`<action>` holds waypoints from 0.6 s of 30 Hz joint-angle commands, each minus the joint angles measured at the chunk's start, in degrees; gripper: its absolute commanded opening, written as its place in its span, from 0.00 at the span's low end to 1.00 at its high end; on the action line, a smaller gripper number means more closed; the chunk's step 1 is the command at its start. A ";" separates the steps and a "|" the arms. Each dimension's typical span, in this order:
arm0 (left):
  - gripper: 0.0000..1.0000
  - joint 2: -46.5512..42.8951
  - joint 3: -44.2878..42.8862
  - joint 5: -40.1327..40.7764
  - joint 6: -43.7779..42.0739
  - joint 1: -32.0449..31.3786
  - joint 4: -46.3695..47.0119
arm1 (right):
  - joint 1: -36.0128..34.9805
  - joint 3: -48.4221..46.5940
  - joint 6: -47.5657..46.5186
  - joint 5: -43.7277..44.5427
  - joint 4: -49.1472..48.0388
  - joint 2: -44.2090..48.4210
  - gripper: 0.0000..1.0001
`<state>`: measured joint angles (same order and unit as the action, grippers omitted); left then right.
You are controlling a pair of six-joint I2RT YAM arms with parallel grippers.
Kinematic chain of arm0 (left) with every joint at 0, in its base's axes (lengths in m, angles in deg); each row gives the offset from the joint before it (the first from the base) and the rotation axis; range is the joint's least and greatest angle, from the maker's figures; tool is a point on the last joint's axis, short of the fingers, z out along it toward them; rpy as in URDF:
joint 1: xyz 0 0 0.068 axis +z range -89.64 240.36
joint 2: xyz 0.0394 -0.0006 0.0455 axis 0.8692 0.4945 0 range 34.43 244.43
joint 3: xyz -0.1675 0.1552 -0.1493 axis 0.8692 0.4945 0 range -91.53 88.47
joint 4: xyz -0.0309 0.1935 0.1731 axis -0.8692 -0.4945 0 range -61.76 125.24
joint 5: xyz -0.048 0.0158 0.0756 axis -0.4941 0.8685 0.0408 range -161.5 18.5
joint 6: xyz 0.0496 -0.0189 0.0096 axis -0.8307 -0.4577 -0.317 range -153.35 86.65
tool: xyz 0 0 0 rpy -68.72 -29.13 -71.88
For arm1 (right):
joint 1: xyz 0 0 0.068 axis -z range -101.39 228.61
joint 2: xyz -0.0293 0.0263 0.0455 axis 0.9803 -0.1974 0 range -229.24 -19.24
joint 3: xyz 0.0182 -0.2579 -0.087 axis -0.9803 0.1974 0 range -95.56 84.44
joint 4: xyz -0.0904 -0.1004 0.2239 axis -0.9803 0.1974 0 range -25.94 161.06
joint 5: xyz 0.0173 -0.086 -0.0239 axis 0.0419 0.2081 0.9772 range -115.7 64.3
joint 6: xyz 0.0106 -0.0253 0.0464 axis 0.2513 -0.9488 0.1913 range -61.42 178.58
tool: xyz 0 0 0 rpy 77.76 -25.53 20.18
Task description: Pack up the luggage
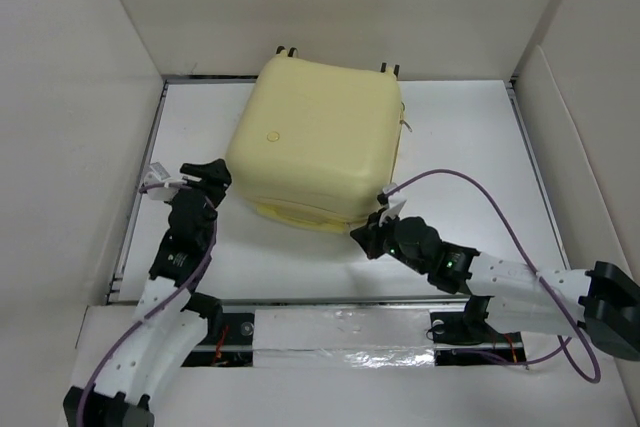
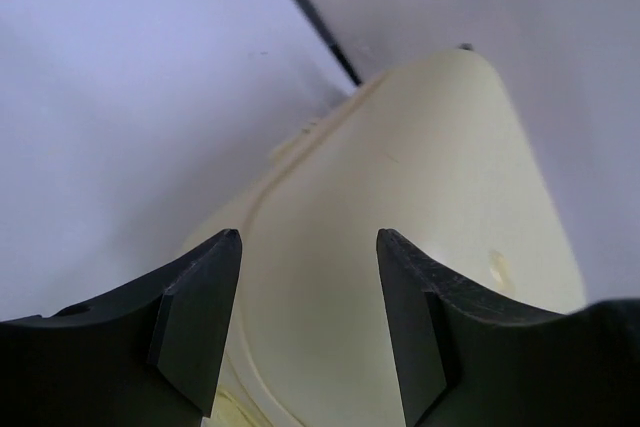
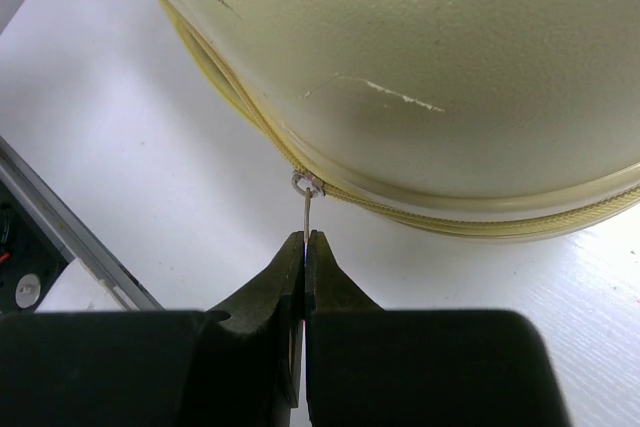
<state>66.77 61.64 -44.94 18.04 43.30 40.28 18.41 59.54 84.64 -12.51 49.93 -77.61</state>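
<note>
Pinching: our right gripper [image 3: 304, 239] clamps the zipper pull [image 3: 306, 209] of the suitcase [image 1: 315, 137], near side.
Left gripper [image 2: 308, 239]: we see it released, jaws apart, just left of the suitcase.
Suitcase place: lid down, far middle of our table [image 1: 300, 257].

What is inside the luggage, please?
The luggage has its lid down, hiding any contents; only its yellow outside and zipper show. The right gripper pinches the zipper pull.

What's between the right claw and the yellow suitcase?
A thin metal zipper pull, pinched by the right gripper and joined to the zip of the luggage. The right wrist view shows it.
</note>
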 commanded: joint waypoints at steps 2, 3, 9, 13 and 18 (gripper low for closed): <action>0.53 12.99 -3.31 -2.11 5.64 6.84 4.44 | -0.79 0.20 -0.40 -6.51 -7.40 2.73 0.00; 0.53 14.67 -3.67 -8.66 5.99 12.00 7.41 | -0.79 0.56 -0.40 -6.51 -7.92 2.91 0.00; 0.50 29.69 -5.07 -29.44 7.32 23.04 16.76 | -0.79 1.44 -1.02 -6.86 -9.08 2.56 0.00; 0.49 35.50 -4.91 -32.54 7.05 20.32 21.58 | -0.79 0.65 -1.19 -6.51 -10.04 1.51 0.00; 0.49 38.76 -4.64 -32.72 5.65 12.24 24.32 | -1.32 -3.83 -2.86 -6.07 -9.07 -1.74 0.00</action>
<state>104.88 58.43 -70.99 25.32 61.99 58.93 18.56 60.74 82.91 -14.11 46.98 -78.40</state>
